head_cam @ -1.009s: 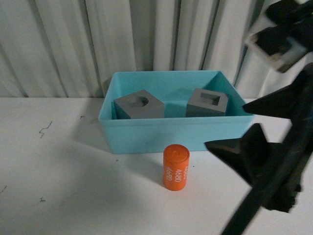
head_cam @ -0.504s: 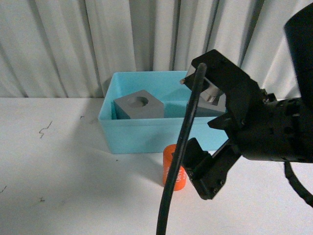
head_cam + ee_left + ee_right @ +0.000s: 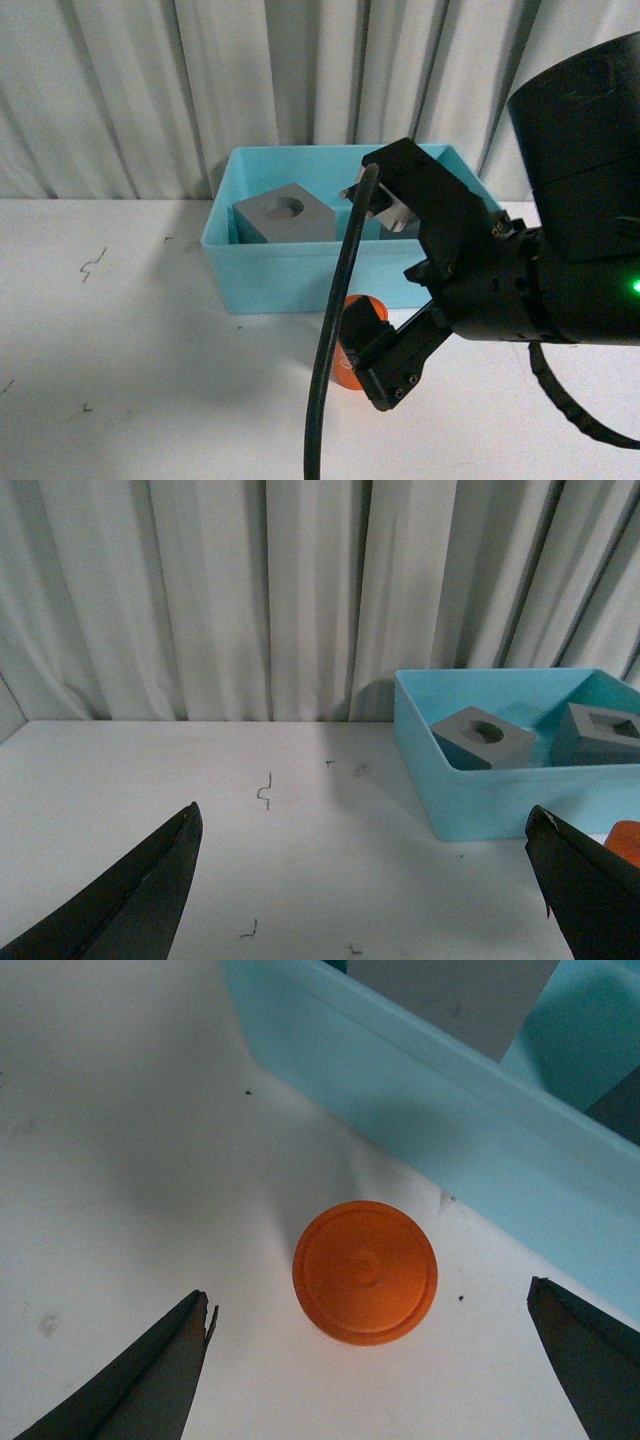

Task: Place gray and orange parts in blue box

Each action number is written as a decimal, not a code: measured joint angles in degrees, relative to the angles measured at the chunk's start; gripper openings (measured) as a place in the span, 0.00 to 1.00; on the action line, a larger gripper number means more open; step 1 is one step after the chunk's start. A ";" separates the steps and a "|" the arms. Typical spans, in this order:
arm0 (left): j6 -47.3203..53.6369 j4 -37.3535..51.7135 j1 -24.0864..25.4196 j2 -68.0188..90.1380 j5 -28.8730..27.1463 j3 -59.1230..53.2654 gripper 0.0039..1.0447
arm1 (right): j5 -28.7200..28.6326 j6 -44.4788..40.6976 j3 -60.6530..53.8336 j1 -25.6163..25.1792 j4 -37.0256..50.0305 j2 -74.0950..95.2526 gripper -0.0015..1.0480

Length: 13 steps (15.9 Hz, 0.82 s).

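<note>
Jaws of the left gripper (image 3: pixel 362 812) gape wide above the white tabletop (image 3: pixel 150 770). Rightward, the shallow turquoise plastic tub (image 3: pixel 300 270) holds the round-recessed matte gray cube (image 3: pixel 283 218) and the square-recessed gray cube (image 3: pixel 600 730). The small orange cylinder (image 3: pixel 365 1272) stands outside its front wall, right gripper (image 3: pixel 370 1295) spread above, untouching.

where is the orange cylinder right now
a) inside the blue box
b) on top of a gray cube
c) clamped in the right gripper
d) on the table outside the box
d: the orange cylinder stands on the white table just outside the wall of the blue box. In the wrist view it sits between the spread fingers of the right gripper, and neither finger touches it.
</note>
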 joint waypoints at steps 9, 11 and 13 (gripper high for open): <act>0.00 0.02 0.00 0.00 0.02 0.00 0.94 | -0.72 9.49 -0.50 0.94 6.69 -7.67 0.45; -0.02 0.00 0.00 0.00 0.00 0.00 0.94 | -0.35 10.08 4.90 -3.63 8.09 -12.57 0.45; 0.00 0.02 0.00 0.00 0.02 0.00 0.94 | 1.77 11.39 11.74 -7.17 7.58 -7.76 0.45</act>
